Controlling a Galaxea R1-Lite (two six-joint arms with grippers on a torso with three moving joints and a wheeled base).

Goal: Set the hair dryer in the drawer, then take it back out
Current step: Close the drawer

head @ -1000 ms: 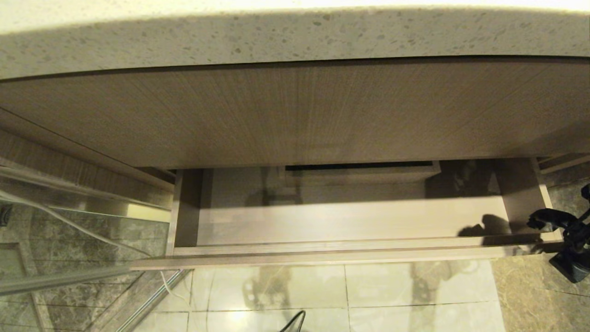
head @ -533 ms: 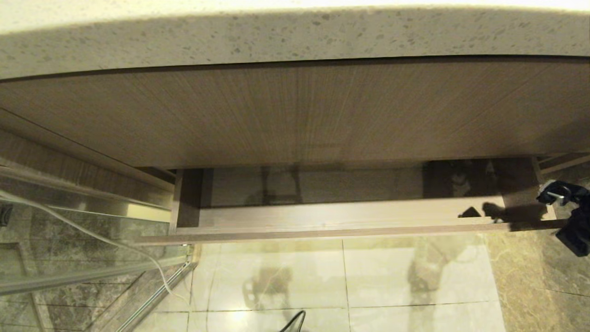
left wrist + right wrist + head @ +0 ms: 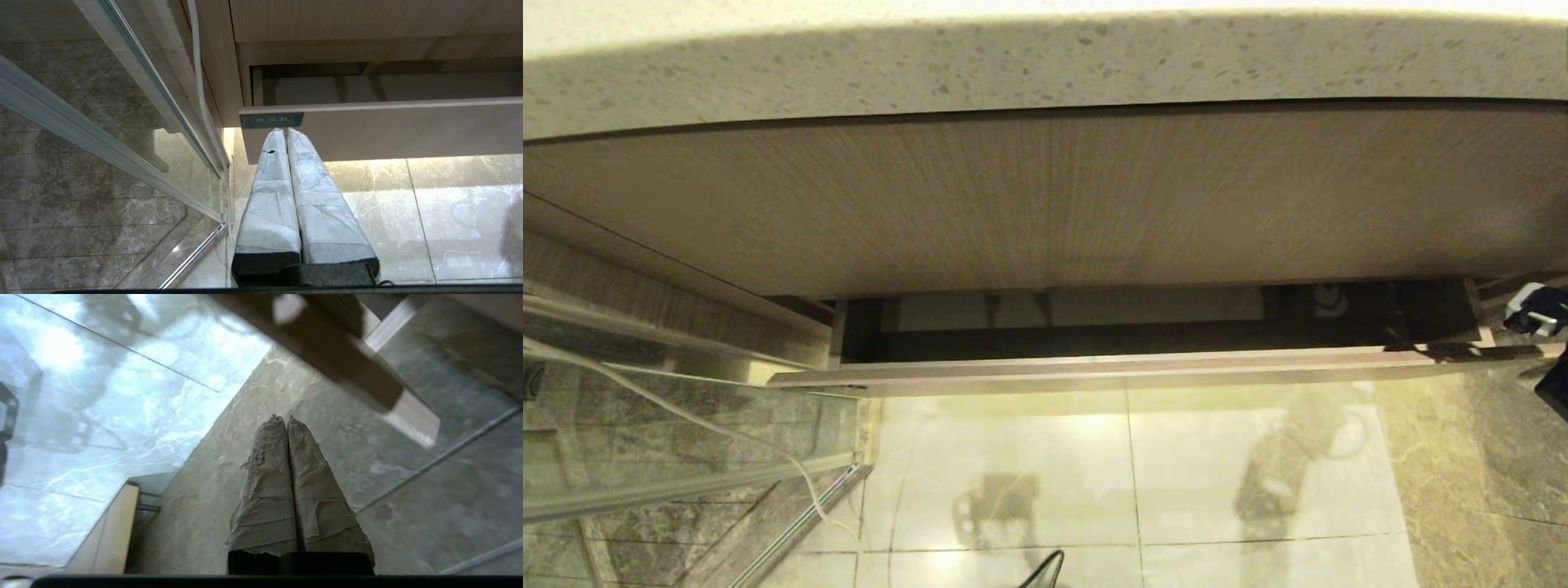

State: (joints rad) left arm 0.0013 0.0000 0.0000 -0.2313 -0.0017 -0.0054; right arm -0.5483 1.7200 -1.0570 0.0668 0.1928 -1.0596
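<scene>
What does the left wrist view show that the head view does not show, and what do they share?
Only the left wrist view shows the left gripper, shut in front of the drawer, and a small dark label at the drawer front's corner. Only the head view shows the speckled countertop and the right gripper at the drawer's far end. Both show the drawer partly open, the wood-grain panel above it, the pale cord and the tiled floor.

The drawer (image 3: 1127, 371) sticks out a little from under the taller panel (image 3: 1045, 204), which sits below the countertop (image 3: 1045, 65). The right gripper (image 3: 1535, 310) is at the drawer's right end; a glass partition (image 3: 686, 457) stands left, floor tiles (image 3: 1127, 474) nearer.
</scene>
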